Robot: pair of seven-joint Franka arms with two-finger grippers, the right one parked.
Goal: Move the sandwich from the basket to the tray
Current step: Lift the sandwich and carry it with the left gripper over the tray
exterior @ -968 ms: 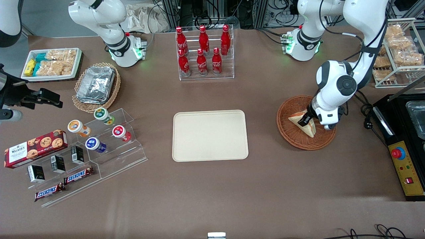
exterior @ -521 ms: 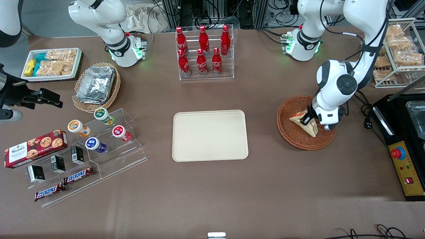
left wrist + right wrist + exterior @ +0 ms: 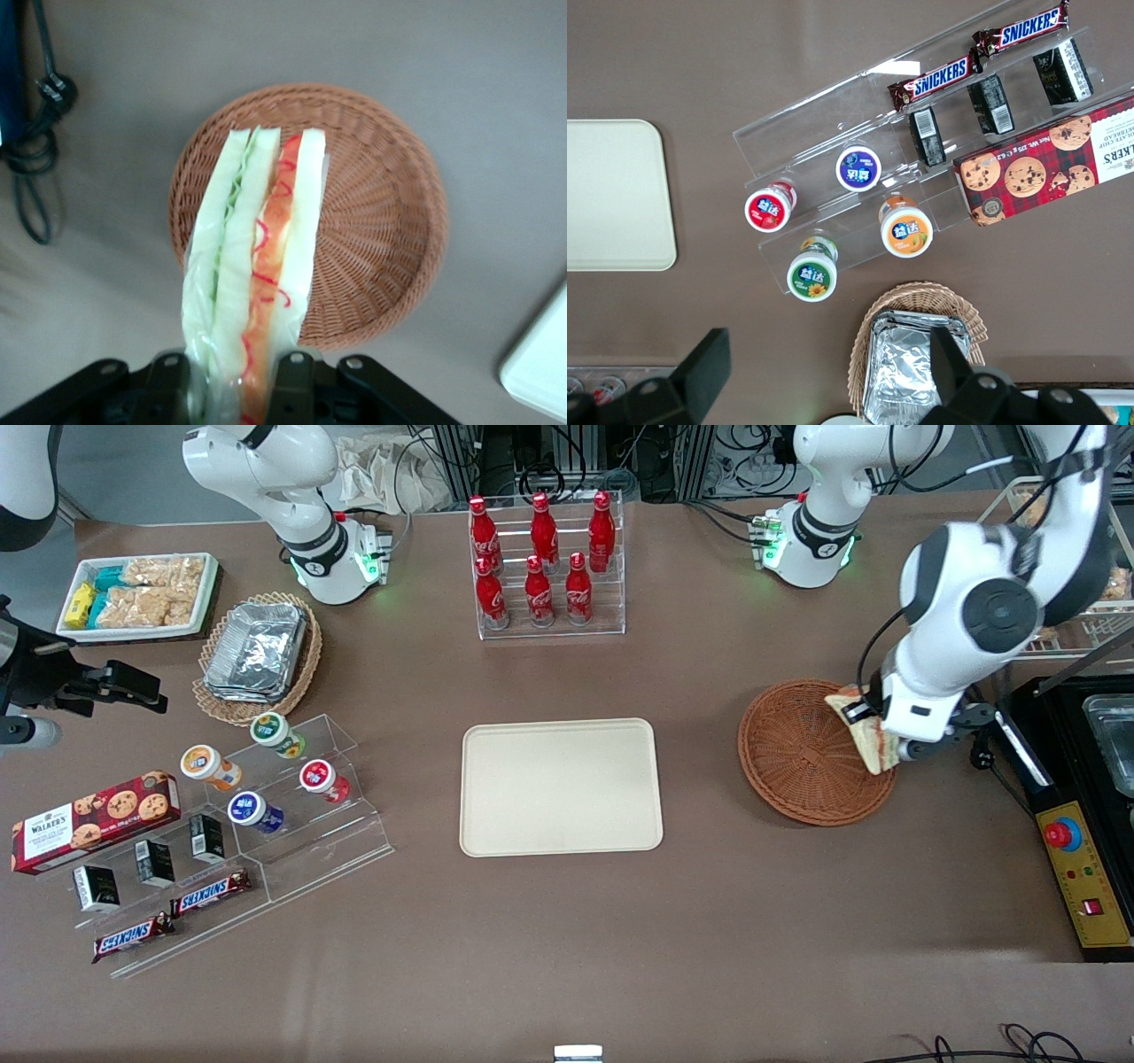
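My left gripper (image 3: 877, 735) is shut on the sandwich (image 3: 861, 731), a plastic-wrapped wedge of pale bread with green and orange-red filling. It holds the sandwich in the air above the rim of the reddish-brown wicker basket (image 3: 797, 753), on the side toward the working arm's end. In the left wrist view the sandwich (image 3: 257, 257) hangs between the gripper (image 3: 232, 376) fingers, over the basket (image 3: 381, 221), which has nothing in it. The cream tray (image 3: 560, 786) lies flat at the table's middle, beside the basket, and its corner (image 3: 540, 363) shows in the wrist view.
A clear rack of red cola bottles (image 3: 545, 567) stands farther from the front camera than the tray. A black machine with a red button (image 3: 1076, 841) and a cable (image 3: 31, 133) lie toward the working arm's end. Acrylic steps with cups (image 3: 275, 779) sit toward the parked arm's end.
The gripper has risen out of the basket with the sandwich and shifted toward the working arm's end. The basket is left with nothing inside.
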